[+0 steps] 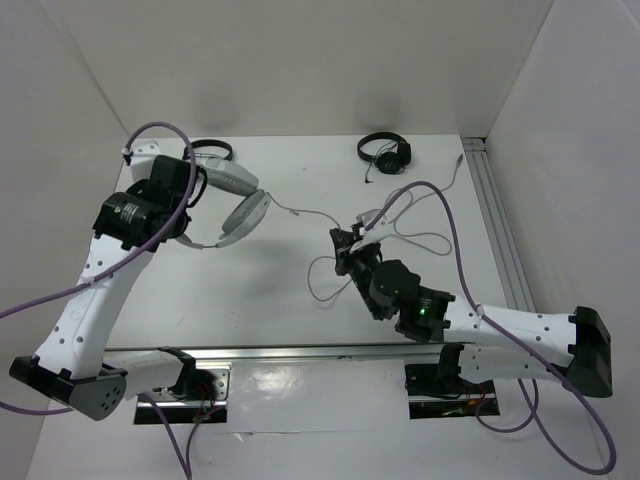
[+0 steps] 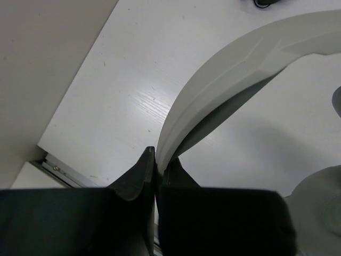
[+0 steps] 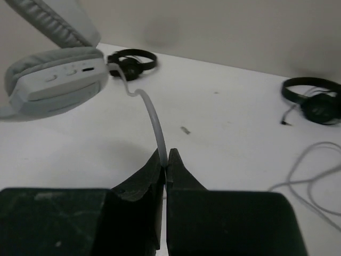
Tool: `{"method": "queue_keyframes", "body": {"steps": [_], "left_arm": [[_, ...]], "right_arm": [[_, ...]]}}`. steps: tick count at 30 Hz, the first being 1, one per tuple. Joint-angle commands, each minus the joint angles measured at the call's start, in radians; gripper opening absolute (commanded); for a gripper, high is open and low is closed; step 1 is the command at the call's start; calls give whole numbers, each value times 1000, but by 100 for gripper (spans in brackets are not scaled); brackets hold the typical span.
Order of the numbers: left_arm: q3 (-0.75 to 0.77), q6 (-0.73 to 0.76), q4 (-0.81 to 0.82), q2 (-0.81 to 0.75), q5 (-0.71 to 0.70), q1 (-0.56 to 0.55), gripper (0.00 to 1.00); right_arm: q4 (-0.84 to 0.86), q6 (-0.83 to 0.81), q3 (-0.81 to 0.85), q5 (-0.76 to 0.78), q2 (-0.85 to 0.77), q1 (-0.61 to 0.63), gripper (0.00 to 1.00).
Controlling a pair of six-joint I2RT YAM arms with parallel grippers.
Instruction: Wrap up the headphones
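The right tool (image 3: 165,157) is pinched together on the thin pale cable (image 3: 152,114) near mid-bench. Bare surface lies open to its left and front. Slack loops (image 1: 322,283) of the same cable lie just beside that tool and spread toward the side rail (image 1: 497,225) along the right edge. From the pinch the cable rises leftward to an earcup (image 1: 246,215) of the white headphones (image 1: 228,178), which hang above the bench at far left. The left tool (image 2: 158,157) is clamped on their wide headband (image 2: 240,58), close to the left wall (image 1: 60,120), with little room on that side. A black headset (image 1: 385,152) lies right of centre at the far edge, well apart from both arms. A second black headset (image 1: 215,150) lies just behind the held headphones and is partly hidden by them. The back wall (image 1: 320,60) stands directly behind both.
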Motion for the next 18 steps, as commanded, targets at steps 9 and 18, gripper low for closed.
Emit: {"method": "queue_keyframes", "body": {"steps": [9, 18], "left_arm": [[-172, 298, 316, -83, -124, -125, 0], [-229, 420, 395, -90, -15, -179, 0]], "right_arm": [[-218, -385, 210, 445, -55, 262, 0], [-505, -375, 321, -73, -118, 302, 0]]}}
